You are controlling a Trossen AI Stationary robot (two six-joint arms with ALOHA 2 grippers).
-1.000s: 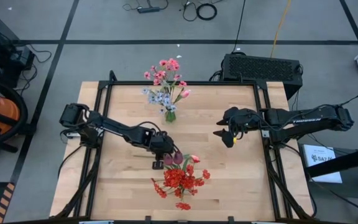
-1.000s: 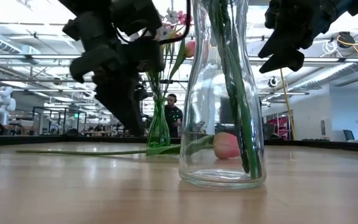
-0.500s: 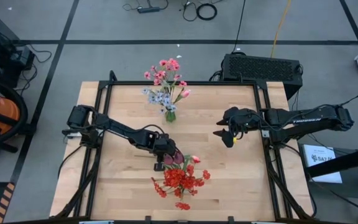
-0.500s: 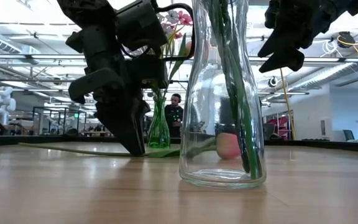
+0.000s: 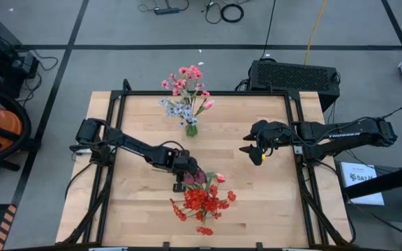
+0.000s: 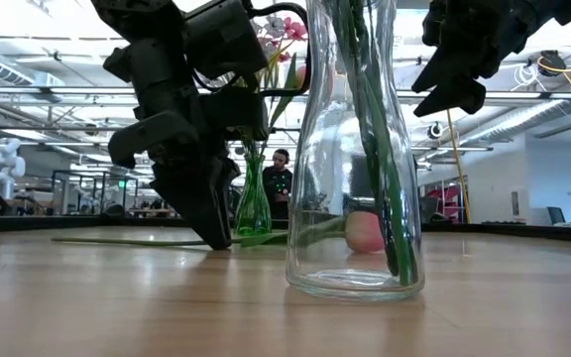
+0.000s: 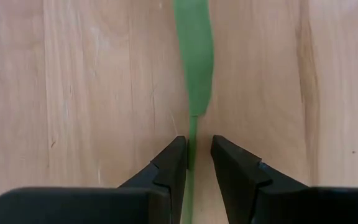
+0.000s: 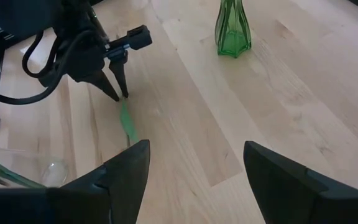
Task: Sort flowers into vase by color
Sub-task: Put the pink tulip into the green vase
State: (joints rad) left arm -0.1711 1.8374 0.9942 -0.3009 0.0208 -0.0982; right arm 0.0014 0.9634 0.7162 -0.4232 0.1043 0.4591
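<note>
A pink-bud flower lies flat on the table: bud behind the clear vase, thin green stem running left, leaf ahead of the fingers. My left gripper points down onto that stem, narrowly open, one finger on each side. The clear vase holds red clusters and maroon tulips. The green vase holds pink and pale blue flowers. My right gripper hovers open at the right. My left gripper comes from above, pointing down, its fingers standing across the stem just behind the leaf. The stem lies close along the inner side of one finger, with a gap to the other. Whether that finger touches it, I cannot tell. The flower rests on the table.
The clear vase stands just right of my left gripper, near the table's near edge. The green vase stands toward the far edge. Bare wood lies between the two arms and to the left. A black frame borders the table.
My left gripper has come down to the table, onto the stem beside the clear vase. The stem's free end has slid slightly toward the right. My right arm has kept still.
</note>
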